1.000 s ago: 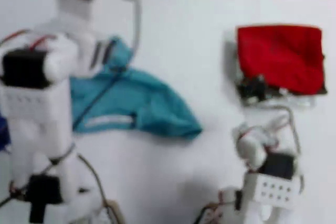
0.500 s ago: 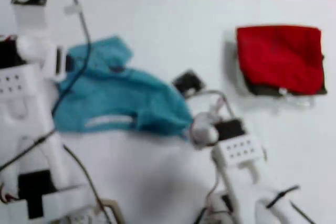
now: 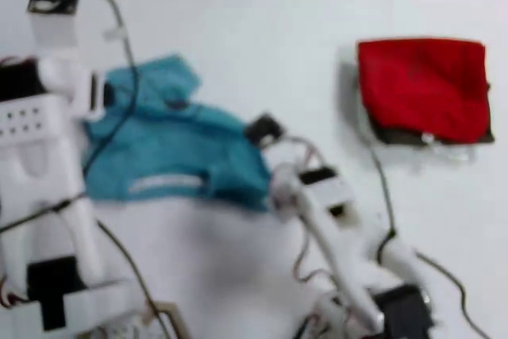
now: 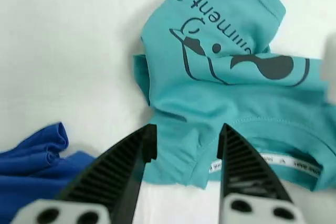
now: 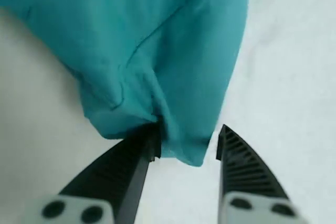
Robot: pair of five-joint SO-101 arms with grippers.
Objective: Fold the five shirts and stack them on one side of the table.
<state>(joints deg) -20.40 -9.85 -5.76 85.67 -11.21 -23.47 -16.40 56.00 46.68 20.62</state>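
A crumpled teal shirt (image 3: 175, 144) with a dark print lies left of the table's middle. At the right a folded red shirt (image 3: 425, 89) tops a stack, with a dark shirt's edge (image 3: 397, 136) showing under it. My left gripper (image 4: 186, 148) is open just above the teal shirt (image 4: 226, 77), its fingers astride the hem near the neck label. My right gripper (image 5: 186, 142) is also open, straddling a bunched corner of the teal shirt (image 5: 157, 51) at the shirt's right end. A blue shirt (image 4: 31, 156) lies crumpled beside the teal one.
The left arm (image 3: 40, 132) stands over the table's left side with its cables draped across the teal shirt. The right arm (image 3: 325, 196) stretches from the near edge toward the middle. Bare white table (image 3: 278, 37) lies between the teal shirt and the stack.
The right arm has swung left from in front of the red stack to the teal shirt's right end. The left arm has shifted back and left, uncovering more of the shirt.
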